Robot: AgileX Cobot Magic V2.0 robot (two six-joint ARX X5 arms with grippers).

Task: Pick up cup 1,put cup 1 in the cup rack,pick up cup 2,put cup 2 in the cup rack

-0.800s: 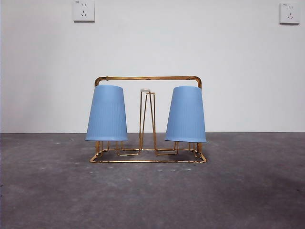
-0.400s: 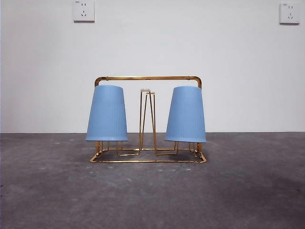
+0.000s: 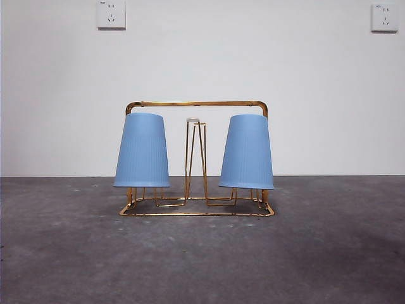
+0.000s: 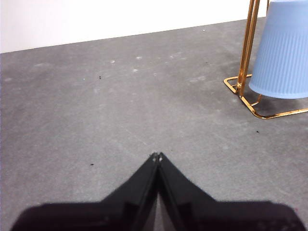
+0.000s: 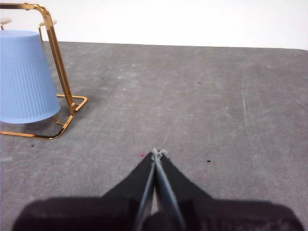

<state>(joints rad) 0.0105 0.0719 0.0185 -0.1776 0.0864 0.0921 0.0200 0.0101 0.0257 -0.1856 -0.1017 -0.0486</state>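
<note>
The gold wire cup rack (image 3: 196, 212) stands mid-table in the front view. Two blue ribbed cups hang upside down on its pegs: one at the left end (image 3: 142, 151), one at the right end (image 3: 247, 152). The middle hairpin peg (image 3: 195, 158) is bare. In the left wrist view my left gripper (image 4: 157, 156) is shut and empty over bare table, well away from the rack's corner (image 4: 240, 94) and its cup (image 4: 283, 50). In the right wrist view my right gripper (image 5: 157, 153) is likewise shut and empty, apart from the rack (image 5: 67, 103) and cup (image 5: 24, 77).
A grey table surface (image 3: 202, 259) spreads around the rack. Behind it is a white wall with two sockets (image 3: 111, 14) (image 3: 384, 17). Neither arm shows in the front view.
</note>
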